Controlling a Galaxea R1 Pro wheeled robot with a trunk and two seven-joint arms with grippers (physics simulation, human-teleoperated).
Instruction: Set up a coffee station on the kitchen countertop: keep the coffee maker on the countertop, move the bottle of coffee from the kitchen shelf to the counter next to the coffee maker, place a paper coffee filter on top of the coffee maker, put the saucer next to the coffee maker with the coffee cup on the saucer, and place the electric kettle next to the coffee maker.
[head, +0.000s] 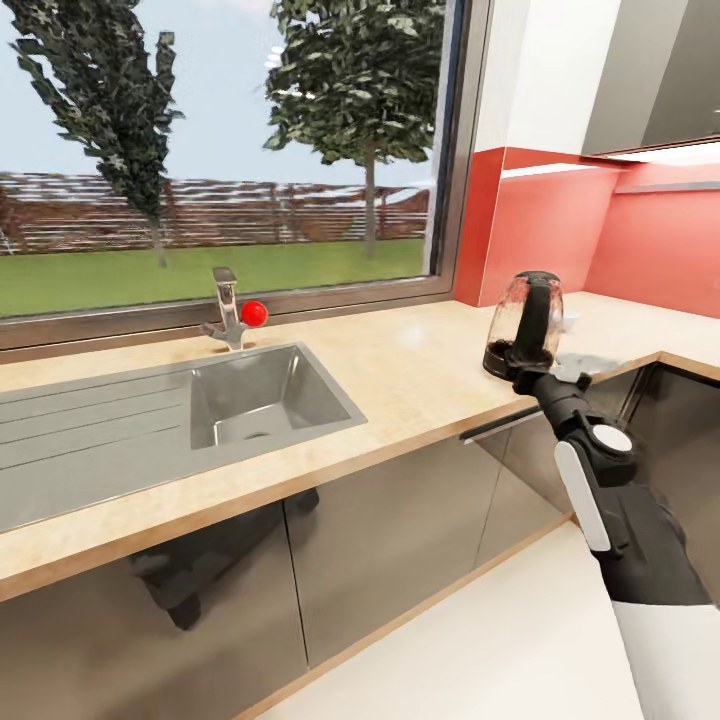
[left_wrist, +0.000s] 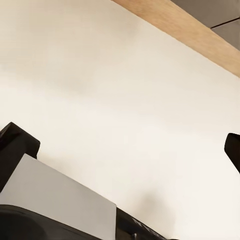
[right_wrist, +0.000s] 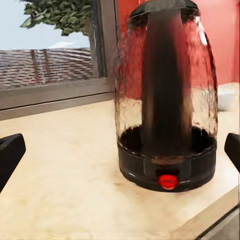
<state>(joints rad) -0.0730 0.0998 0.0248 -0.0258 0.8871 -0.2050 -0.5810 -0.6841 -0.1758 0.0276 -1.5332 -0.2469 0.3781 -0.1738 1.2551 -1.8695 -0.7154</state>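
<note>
The arm (head: 600, 470) hides the electric kettle (head: 524, 325) base's front.

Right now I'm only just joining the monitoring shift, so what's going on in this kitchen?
A wheeled two-arm robot faces a wooden countertop with a steel sink under a window. Its right arm reaches toward the glass electric kettle, which stands upright near the counter's front edge by the red wall. The right gripper is open just in front of the kettle's base, fingertips apart and not touching it. The left gripper is open too, pointing at the pale floor. The kettle has not been picked up yet.
</note>
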